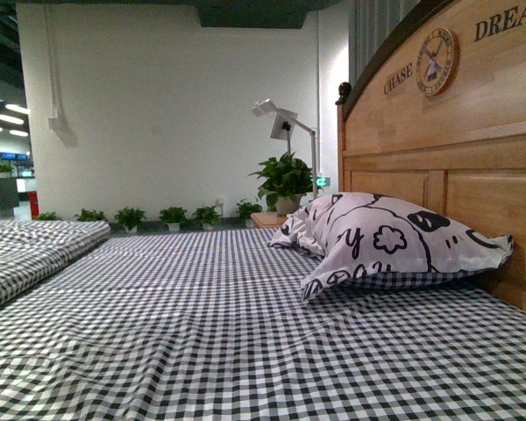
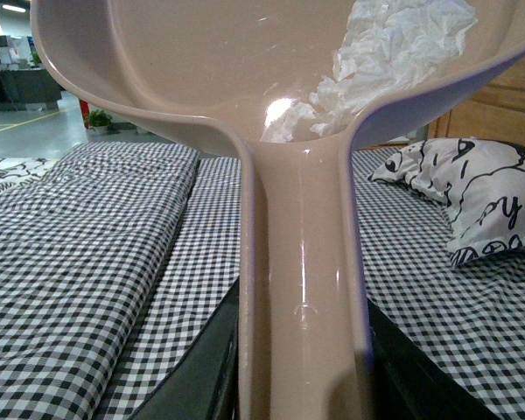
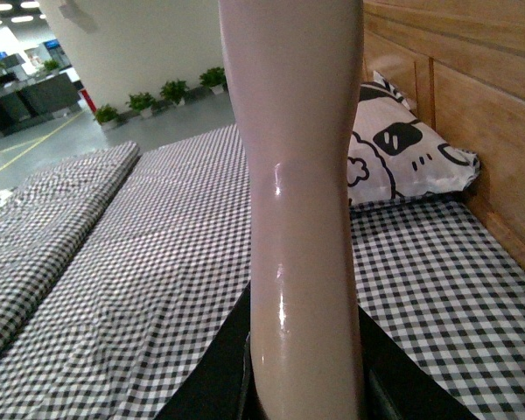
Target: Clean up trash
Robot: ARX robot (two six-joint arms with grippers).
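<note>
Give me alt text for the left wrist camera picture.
A pale pinkish dustpan, seen along its handle, holds crumpled white tissue in its scoop above a black-and-white checked bed. A cartoon-print pillow lies by the wooden headboard.

The wide black-and-white checked bedsheet (image 1: 202,342) lay open and flat ahead of both grippers. The white pillow with black cartoon prints (image 1: 394,241) blocked the far right side, against the tall wooden headboard (image 1: 456,167). The pale pinkish plastic dustpan (image 2: 271,105) filled the space beyond the left fingers.
</note>
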